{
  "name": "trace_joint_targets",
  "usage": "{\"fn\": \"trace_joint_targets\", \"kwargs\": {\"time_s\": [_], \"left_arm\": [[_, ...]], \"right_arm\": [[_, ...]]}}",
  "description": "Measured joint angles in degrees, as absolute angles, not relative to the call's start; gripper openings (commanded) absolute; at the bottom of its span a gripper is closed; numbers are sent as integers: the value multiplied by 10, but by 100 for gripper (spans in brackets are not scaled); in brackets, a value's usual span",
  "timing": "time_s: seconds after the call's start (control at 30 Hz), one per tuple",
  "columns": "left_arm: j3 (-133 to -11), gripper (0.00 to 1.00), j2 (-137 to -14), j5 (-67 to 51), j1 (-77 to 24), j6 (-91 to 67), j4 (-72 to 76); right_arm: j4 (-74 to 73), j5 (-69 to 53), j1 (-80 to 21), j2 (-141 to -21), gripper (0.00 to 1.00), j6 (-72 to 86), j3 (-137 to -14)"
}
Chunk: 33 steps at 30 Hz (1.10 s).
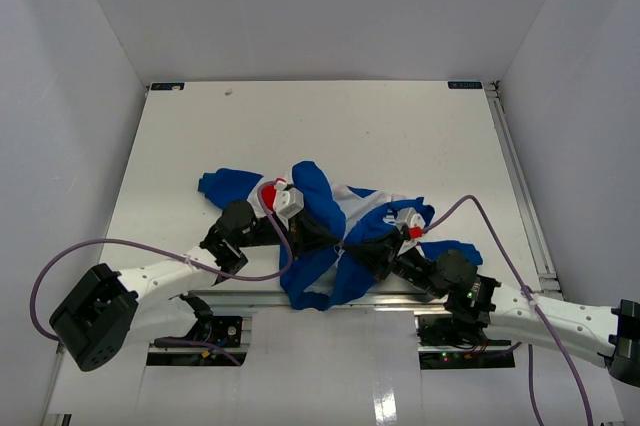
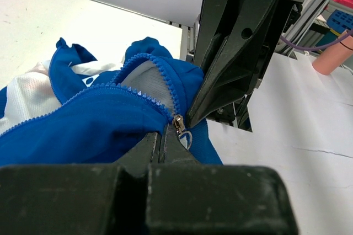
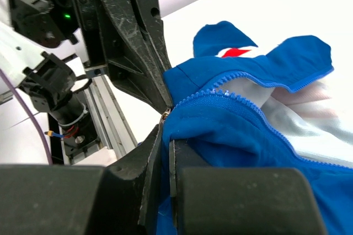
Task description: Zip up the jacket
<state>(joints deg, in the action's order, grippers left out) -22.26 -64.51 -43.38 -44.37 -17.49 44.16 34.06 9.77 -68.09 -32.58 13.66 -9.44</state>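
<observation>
Jacket (image 1: 318, 186) lay crumpled mid-table (image 1: 400, 126), toward the near edge, between the two arms. Both claws met tip to tip at the zip's bottom end.

- Left claw (image 2: 161, 144): clenched on jacket cloth right under the slider (image 2: 179, 125).
- Right claw (image 3: 165, 138): clenched on the jacket at the same spot, tip touching the slider. Couldn't tell whether it pinched the pull tab or only cloth.

Key relation: the teeth (image 2: 165, 78) ran away from both tips in an open V, so nearly the whole zip was still undone. My read: the slider needed to travel along that axis, away from the left claw's anchor, and the right claw was the nearer one.

Left wrist view showed the slider and both tooth rows. Right wrist view showed only a metal glint there. Top view showed the claw tips meeting at the slider.
</observation>
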Motion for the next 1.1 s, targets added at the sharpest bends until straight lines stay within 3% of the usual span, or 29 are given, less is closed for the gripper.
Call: {"fn": "trace_joint_targets", "kwargs": {"time_s": [0.33, 0.57, 0.8, 1.1], "left_arm": [[-243, 0, -649, -367, -454, -240, 358], [-256, 0, -655, -363, -464, -282, 292], [-265, 0, -665, -370, -456, -304, 257], [-268, 0, -698, -397, -430, -329, 254]], "right_arm": [[256, 171, -671, -357, 43, 134, -148], [95, 219, -669, -367, 61, 115, -276], [-52, 243, -668, -367, 65, 109, -384], [-191, 258, -689, -534, 65, 34, -503]]}}
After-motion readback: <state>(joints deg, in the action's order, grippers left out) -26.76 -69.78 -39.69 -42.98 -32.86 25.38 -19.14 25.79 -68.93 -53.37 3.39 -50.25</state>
